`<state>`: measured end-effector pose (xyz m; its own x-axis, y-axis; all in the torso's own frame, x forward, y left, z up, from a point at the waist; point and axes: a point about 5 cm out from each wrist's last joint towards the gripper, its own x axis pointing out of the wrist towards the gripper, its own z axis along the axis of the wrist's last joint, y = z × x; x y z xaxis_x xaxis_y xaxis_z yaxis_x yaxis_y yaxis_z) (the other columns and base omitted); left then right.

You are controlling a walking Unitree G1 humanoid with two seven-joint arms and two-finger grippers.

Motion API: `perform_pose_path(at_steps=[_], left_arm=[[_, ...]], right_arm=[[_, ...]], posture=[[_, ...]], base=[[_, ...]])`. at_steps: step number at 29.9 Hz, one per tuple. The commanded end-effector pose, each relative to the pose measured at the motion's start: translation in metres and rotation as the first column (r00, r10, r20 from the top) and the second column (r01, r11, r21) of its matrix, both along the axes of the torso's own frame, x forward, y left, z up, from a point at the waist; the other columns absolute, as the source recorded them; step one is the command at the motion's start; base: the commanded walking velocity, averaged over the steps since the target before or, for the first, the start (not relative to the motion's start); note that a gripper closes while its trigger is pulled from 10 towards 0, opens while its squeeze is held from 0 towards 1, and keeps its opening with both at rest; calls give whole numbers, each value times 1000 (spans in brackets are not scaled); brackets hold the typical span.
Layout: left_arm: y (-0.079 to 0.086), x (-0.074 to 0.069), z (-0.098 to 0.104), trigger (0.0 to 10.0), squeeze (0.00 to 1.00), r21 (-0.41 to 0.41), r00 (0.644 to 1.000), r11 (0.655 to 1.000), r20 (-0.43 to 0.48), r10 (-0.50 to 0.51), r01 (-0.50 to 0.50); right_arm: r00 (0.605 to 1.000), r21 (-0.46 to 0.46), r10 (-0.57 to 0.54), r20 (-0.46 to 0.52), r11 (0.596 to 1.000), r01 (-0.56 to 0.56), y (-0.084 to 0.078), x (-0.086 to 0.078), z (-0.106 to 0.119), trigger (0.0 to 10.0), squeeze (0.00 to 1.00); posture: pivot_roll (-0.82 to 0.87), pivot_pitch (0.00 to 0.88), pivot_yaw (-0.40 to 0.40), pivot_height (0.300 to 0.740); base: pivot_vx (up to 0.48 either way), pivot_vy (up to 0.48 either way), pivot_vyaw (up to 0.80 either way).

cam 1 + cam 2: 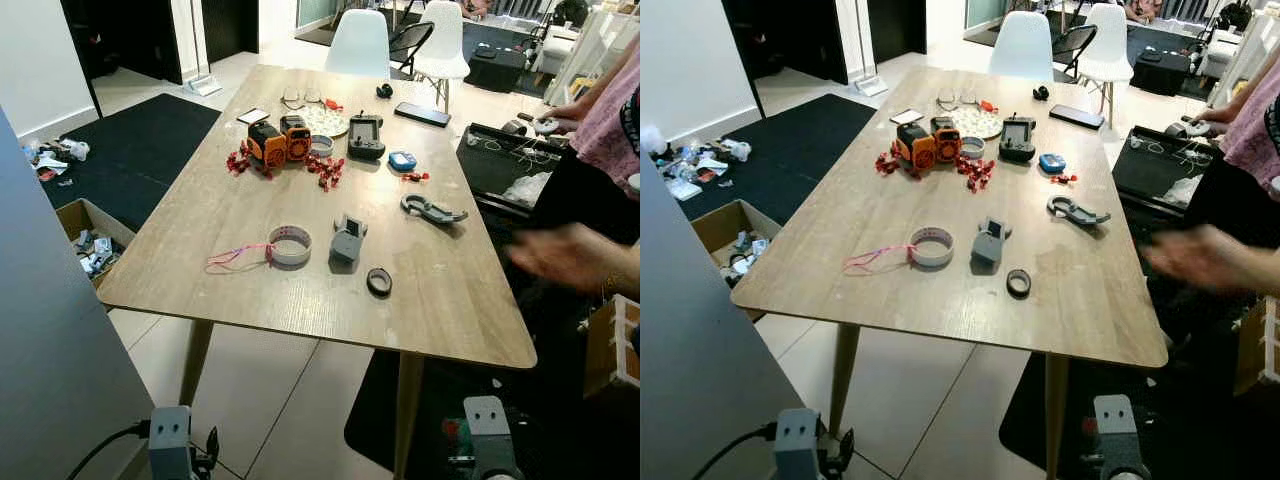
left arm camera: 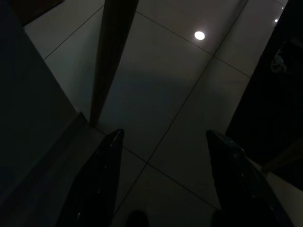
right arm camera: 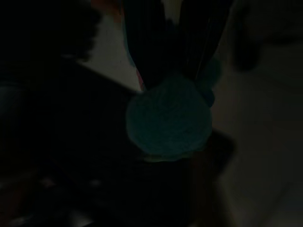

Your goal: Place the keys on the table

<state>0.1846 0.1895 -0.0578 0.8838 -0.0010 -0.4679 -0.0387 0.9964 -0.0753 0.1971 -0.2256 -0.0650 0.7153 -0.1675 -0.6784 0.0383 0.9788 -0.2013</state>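
Note:
The wooden table [image 1: 250, 205] stands in front of me, cluttered along its middle. Both my arms hang low below its near edge. In the dark right wrist view my right gripper [image 3: 173, 71] has its fingers close together on a keychain whose round teal pom-pom [image 3: 168, 118] hangs under them. The keys themselves cannot be made out. My left gripper [image 2: 163, 135] is open over the tiled floor beside a table leg [image 2: 111, 56], holding nothing.
On the table lie a tape roll [image 1: 290, 245], a grey block [image 1: 347, 240], a black ring [image 1: 379, 282], an orange toy [image 1: 280, 142] and a grey hook tool [image 1: 432, 209]. A person's blurred hand [image 1: 565, 255] reaches in at the right. A cardboard box [image 1: 90, 235] sits on the floor at the left.

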Motion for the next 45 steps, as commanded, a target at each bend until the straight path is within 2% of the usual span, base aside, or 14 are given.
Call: perform_pose_path(at_steps=[1,5,8,12,14,16,20,22,24,30,33,37,41,45], left_arm=[[-4,-1,-1,10000,0,-7,1000,1000,-4,-12,12],[-4,-1,-1,10000,0,-7,1000,1000,-4,-16,16],[-5,-2,-1,10000,0,-7,1000,1000,-4,-18,18],[-6,-2,-2,10000,0,-7,1000,1000,-5,-20,20],[-6,-2,-2,10000,0,-6,1000,1000,-5,-21,21],[-5,-3,-2,10000,0,-6,1000,1000,-6,-21,21],[-5,-3,-2,10000,0,-6,1000,1000,-8,-25,24],[-5,-3,-2,10000,0,-6,1000,1000,-8,-26,26],[-5,-2,-2,10000,0,-6,1000,1000,-8,-30,30],[-7,0,-1,10000,0,-9,999,999,-3,-32,32],[-7,1,-1,10000,0,-12,1000,1000,1,-29,29],[-8,0,-1,10000,0,-14,1000,1000,5,-23,23],[-7,-1,-1,10000,0,-18,1000,1000,9,-8,8],[-7,-2,-1,10000,0,-18,1000,1000,9,0,1]], right_arm=[[1000,28,9,-25,1000,-9,1,-6,-4,10000,0],[994,-45,-83,-65,996,80,-9,-11,-6,10000,0],[969,-155,-235,-76,963,221,-34,-21,-4,10000,0],[922,-209,-384,-48,906,367,-66,-32,3,10000,0],[869,-250,-494,9,840,481,-96,-40,15,10000,0],[842,-262,-537,50,807,530,-110,-41,23,10000,0],[764,-252,-602,231,721,645,-146,-26,57,10000,0],[754,-194,-597,275,734,651,-149,-15,66,10000,0],[752,-111,-530,391,784,611,-152,15,92,10000,0],[660,63,-378,650,892,449,-143,82,160,10000,0],[587,158,-293,755,949,271,-122,120,203,10000,0],[542,172,-195,817,981,94,-98,145,234,10000,0],[536,161,-82,840,982,-103,-66,164,250,10000,0],[551,154,36,834,943,-296,-31,174,248,10000,0]], posture=[[59,62,-71,740],[58,60,-69,740],[60,57,-70,740],[59,53,-71,740],[59,51,-72,740],[57,49,-70,740],[51,46,-68,740],[50,44,-68,740],[47,43,-68,740],[46,41,-72,740],[47,44,-75,740],[54,45,-86,740],[61,49,-95,740],[63,53,-97,740]], base=[[0,0,0],[0,0,0],[0,0,0],[0,0,0],[0,0,0],[0,0,0],[0,0,0],[0,0,0],[0,0,0],[0,0,0],[0,0,0],[0,0,0],[0,0,0],[0,0,0]])
